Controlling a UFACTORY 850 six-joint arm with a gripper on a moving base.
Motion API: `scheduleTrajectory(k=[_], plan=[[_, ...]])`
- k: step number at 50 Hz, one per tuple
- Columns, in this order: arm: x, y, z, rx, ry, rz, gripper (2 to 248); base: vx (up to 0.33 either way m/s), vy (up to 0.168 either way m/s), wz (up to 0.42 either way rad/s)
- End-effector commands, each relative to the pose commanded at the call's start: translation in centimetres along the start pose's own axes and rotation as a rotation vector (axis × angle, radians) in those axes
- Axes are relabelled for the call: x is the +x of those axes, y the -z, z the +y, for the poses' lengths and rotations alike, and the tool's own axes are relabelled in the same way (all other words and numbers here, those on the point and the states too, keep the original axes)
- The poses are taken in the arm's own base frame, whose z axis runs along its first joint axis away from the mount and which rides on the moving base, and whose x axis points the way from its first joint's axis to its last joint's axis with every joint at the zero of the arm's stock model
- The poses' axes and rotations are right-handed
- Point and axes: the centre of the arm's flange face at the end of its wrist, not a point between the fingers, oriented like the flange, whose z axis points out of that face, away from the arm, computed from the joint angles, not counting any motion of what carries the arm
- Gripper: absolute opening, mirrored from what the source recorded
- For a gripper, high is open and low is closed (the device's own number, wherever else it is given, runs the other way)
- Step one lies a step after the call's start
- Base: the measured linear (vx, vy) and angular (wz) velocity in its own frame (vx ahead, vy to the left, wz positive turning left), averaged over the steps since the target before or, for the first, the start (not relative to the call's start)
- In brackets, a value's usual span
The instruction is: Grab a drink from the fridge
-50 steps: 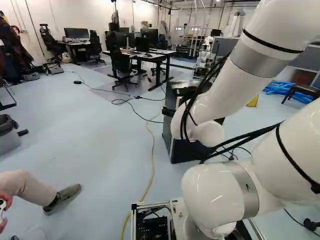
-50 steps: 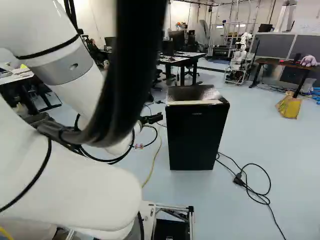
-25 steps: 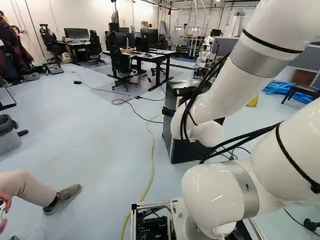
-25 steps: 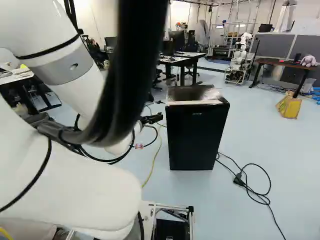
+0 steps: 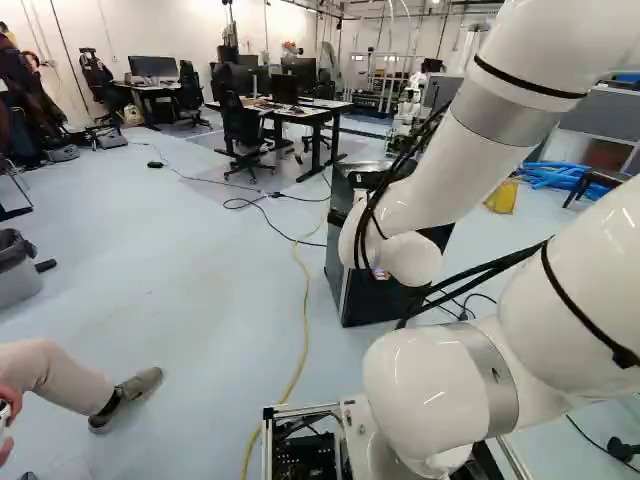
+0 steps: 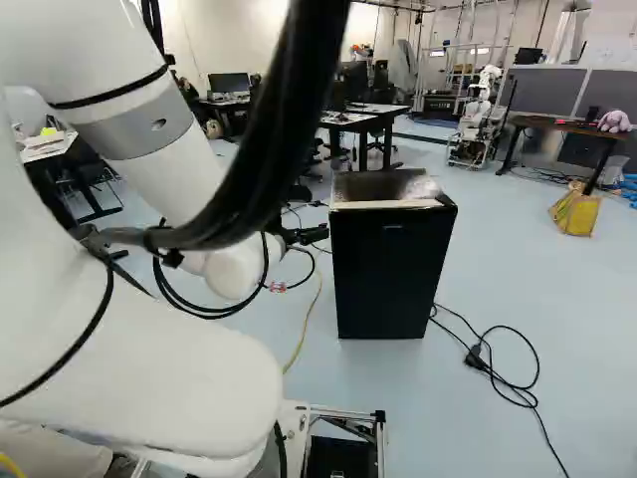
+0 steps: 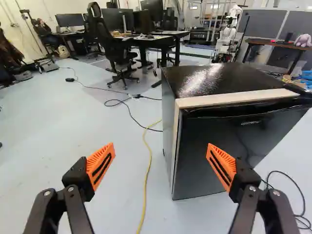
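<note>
Short of the fridge (image 7: 214, 122), with the end effector (image 7: 160, 152) released and empty, facing its upright door edge (image 7: 176, 146); probably needing to advance before prising there.

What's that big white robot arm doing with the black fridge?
It's here to get a drink from the fridge. The white arm is holding its pincer open near the fridge's front, with nothing gripped. The fridge door looks closed, and I can't see any drink, so the grabbing hasn't happened yet.
</note>
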Motion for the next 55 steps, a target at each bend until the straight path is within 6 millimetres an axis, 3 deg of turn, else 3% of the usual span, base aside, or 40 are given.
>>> scheduleTrajectory(k=[55], plan=[[-1.2, -5.0, 0.2, -0.258, -0.144, 0.037, 247, 0.000, 0.000, 0.000]])
